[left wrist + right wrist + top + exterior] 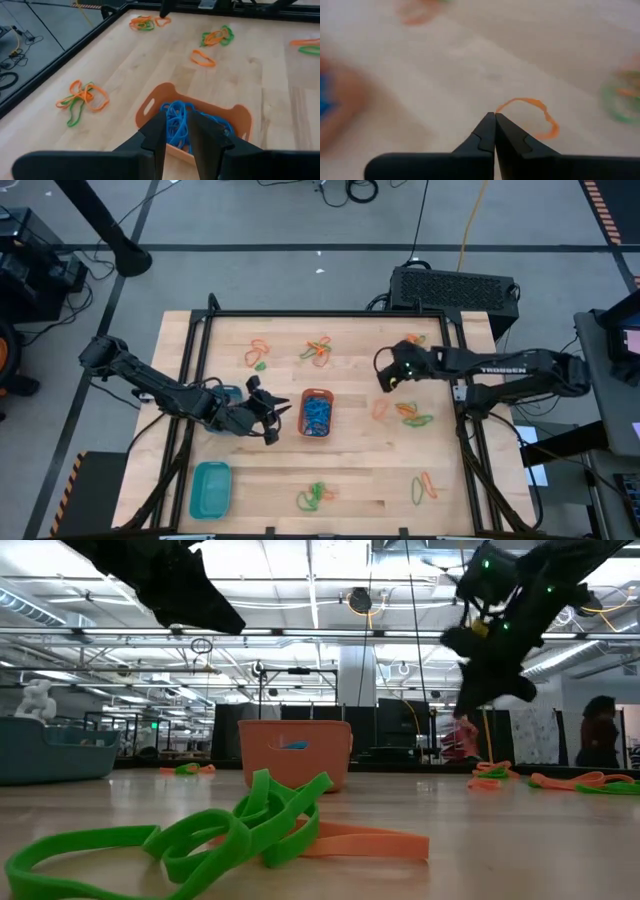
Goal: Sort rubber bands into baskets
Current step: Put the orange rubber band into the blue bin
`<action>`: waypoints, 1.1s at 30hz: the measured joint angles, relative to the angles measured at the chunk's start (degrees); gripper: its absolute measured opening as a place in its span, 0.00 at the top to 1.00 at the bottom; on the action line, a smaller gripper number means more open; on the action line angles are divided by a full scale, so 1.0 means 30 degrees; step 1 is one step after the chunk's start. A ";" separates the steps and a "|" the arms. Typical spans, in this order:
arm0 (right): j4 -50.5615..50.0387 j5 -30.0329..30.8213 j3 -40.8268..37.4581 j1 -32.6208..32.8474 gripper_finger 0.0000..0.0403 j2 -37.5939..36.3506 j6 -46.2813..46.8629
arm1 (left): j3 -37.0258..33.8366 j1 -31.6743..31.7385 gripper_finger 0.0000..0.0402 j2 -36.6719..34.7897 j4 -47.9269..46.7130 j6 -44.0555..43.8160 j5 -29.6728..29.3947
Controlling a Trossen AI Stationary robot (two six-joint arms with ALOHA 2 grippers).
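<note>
Loose orange and green rubber bands lie flat in clusters on the wooden table [360,470], for instance at the far side [318,350] and near the front [315,497]. The orange basket [316,412] stands mid-table with blue bands [180,120] in it. My left gripper [272,418] hangs open just left of this basket, and its fingers [155,137] frame the blue bands without touching them. My right gripper [385,378] is raised above the table right of centre, shut on an orange rubber band [527,115]. The teal basket [210,488] stands front left. Another teal basket [229,393] shows partly behind my left arm. My right gripper pinches the orange rubber band at one spot of its loop [499,109], at the very tips of the two shut fingers. The fingers slant down from the table's right. The rest of the loop hangs open beyond the tips, above the table.
More bands lie right of the orange basket [415,417] and at the front right [424,488]. A green band [200,835] and an orange one [360,840] lie close to the low camera. A black frame [320,313] edges the table.
</note>
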 joint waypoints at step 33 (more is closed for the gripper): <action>1.9282 -0.2802 0.0071 1.1502 1.00 0.6250 -0.2457 | 0.0896 -0.0015 0.47 0.8327 1.4715 1.1383 0.5677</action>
